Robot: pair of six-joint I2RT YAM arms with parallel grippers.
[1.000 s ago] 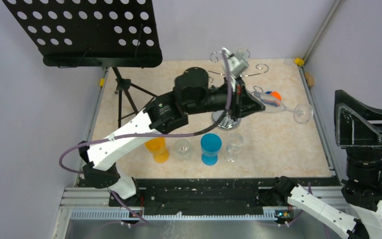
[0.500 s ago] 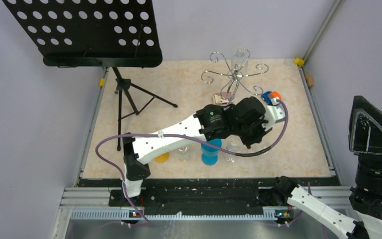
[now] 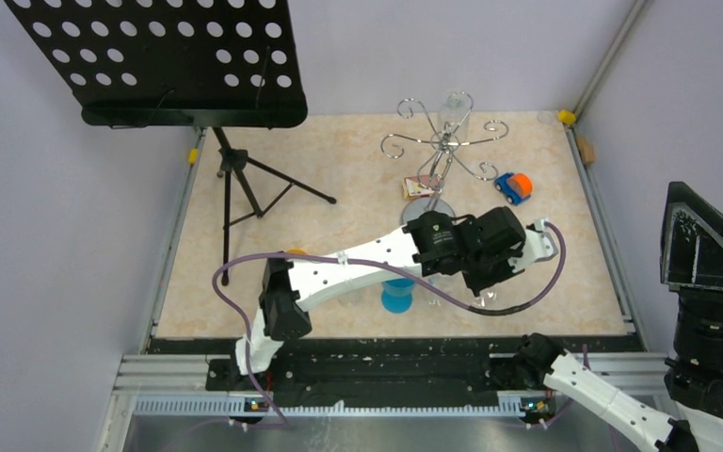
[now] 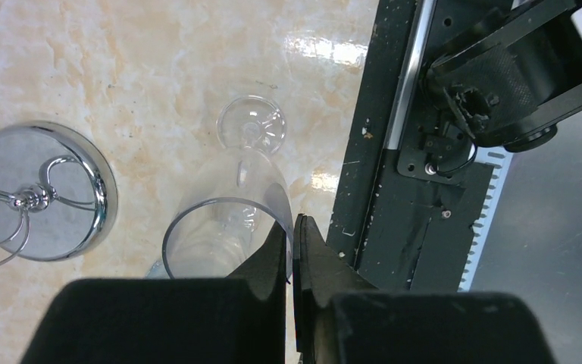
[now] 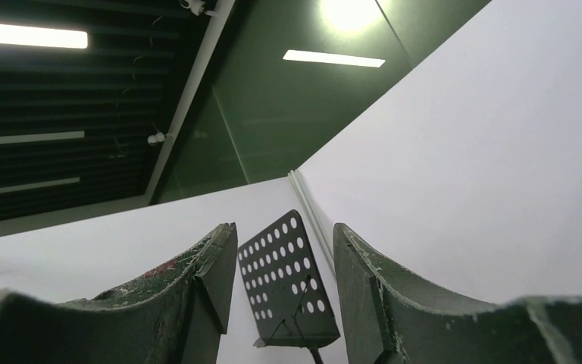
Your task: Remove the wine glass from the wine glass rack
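By my read the wine glass (image 4: pixel 235 220) is off the wine glass rack (image 4: pixel 42 189), beside its base near the front edge of the table (image 4: pixel 121 61); my left gripper (image 4: pixel 294 250) clamps its rim (right gripper (image 5: pixel 282 239) idles, fingers apart); only the release remains

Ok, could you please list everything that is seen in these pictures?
wine glass: one, clear, held by its rim
wine glass rack: one, chrome, far middle
music stand: one, black, far left
toy car: one, blue and orange, right of rack
cup: one, blue, near edge, partly hidden
small card: one, pinkish, beside rack base
left claw: shut on wine glass
right claw: open, pointing up
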